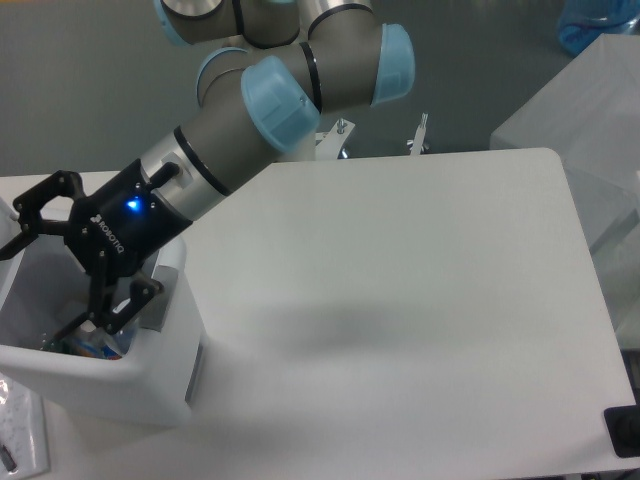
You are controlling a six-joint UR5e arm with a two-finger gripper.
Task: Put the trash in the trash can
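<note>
The trash can (110, 375) is a boxy white bin at the table's left front corner, with a grey tab (156, 299) on its right rim. My gripper (35, 290) hangs over the bin's opening. It is open, with its black fingers (38, 197) spread wide and nothing between them. Down inside the bin, under the lower finger, a small bluish and coloured bit of trash (93, 345) shows. The rest of the bin's inside is hidden by its wall and by the gripper.
A clear plastic item (18, 432) lies left of the bin's front. A translucent box (590, 110) stands past the table's right edge, and a small black object (625, 430) sits at the right front corner. The arm's base and a metal post (420, 135) stand at the back.
</note>
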